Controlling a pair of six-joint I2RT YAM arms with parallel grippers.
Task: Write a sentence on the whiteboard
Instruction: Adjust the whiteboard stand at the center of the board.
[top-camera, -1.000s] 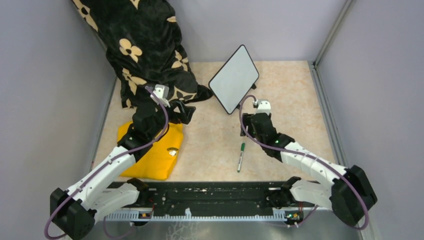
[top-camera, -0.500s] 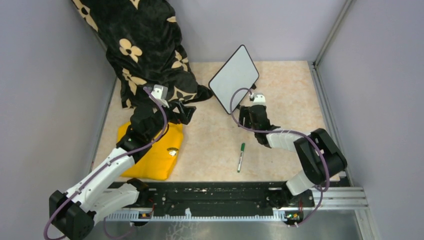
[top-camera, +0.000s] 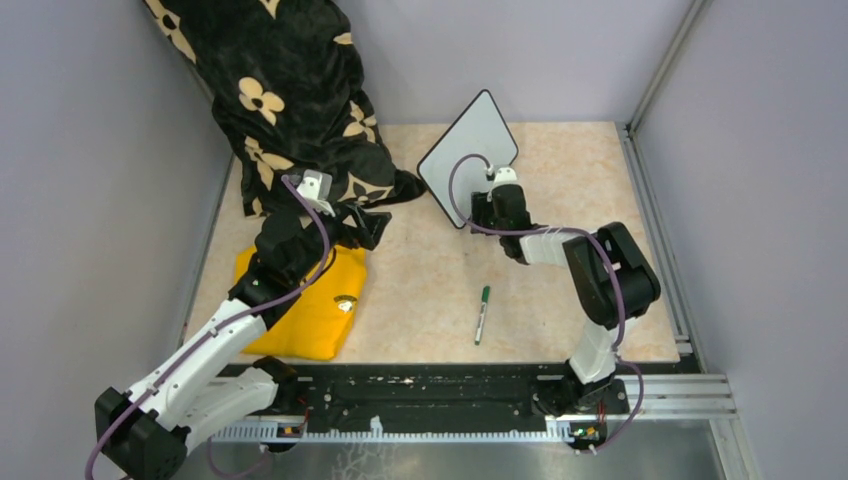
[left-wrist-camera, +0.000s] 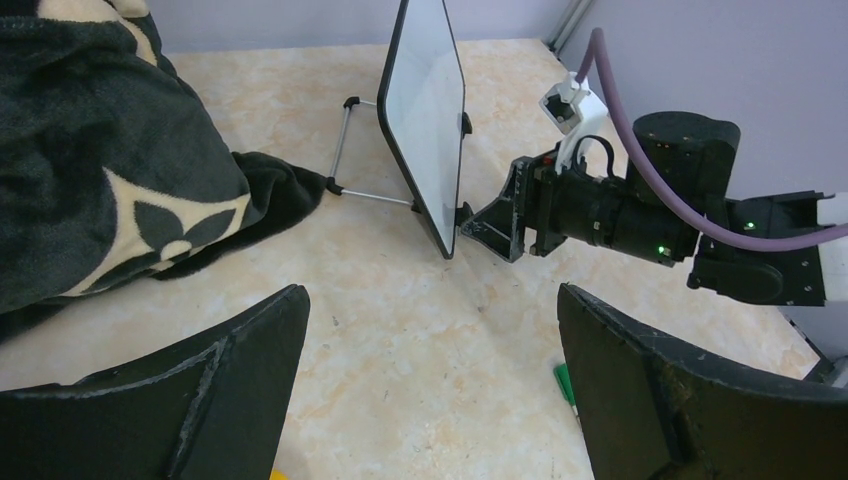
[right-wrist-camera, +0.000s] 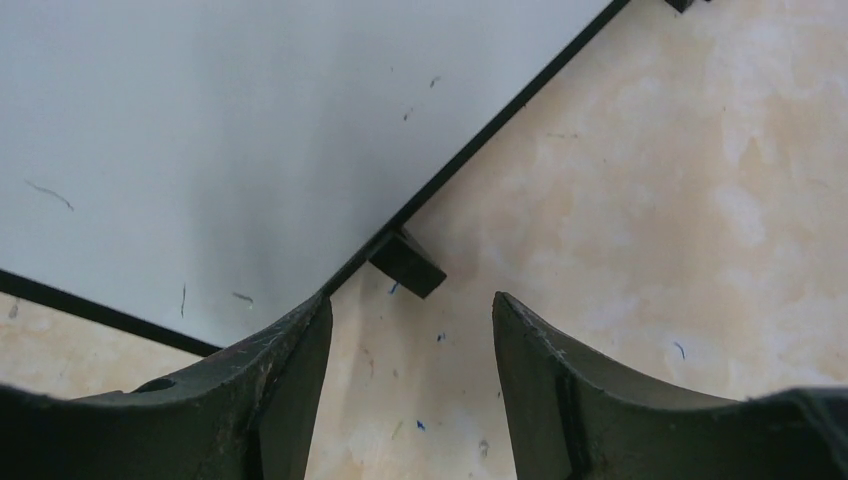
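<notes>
The whiteboard (top-camera: 470, 150) stands at the back of the table (top-camera: 590, 200), a little right of the middle. It leans backward on a thin metal prop (left-wrist-camera: 340, 145), and one corner points up toward the rear wall. Its face is white, with a thin black frame around it, and from close I see only some faint small specks and short strokes on it. A little black foot (right-wrist-camera: 407, 265) sticks out from the lower edge and rests on the table.

The right gripper (left-wrist-camera: 478, 224) is low, just at this lower edge, near the bottom corner of the board. Its two fingers are apart with a clear gap between them, and the black foot is just in front of this gap. I cannot see that they pinch anything.

Nearer to the arms, a green marker (top-camera: 482, 313) lies alone on the table, well apart from both grippers.

On the left side, the left gripper (left-wrist-camera: 430, 295) hangs with its fingers spread wide and nothing between them. It is above the far edge of a folded yellow cloth (top-camera: 310, 310). Beside it, a dark blanket with pale flowers (top-camera: 290, 90) is piled in the back left corner, and its hem touches the table near the foot of the prop.
</notes>
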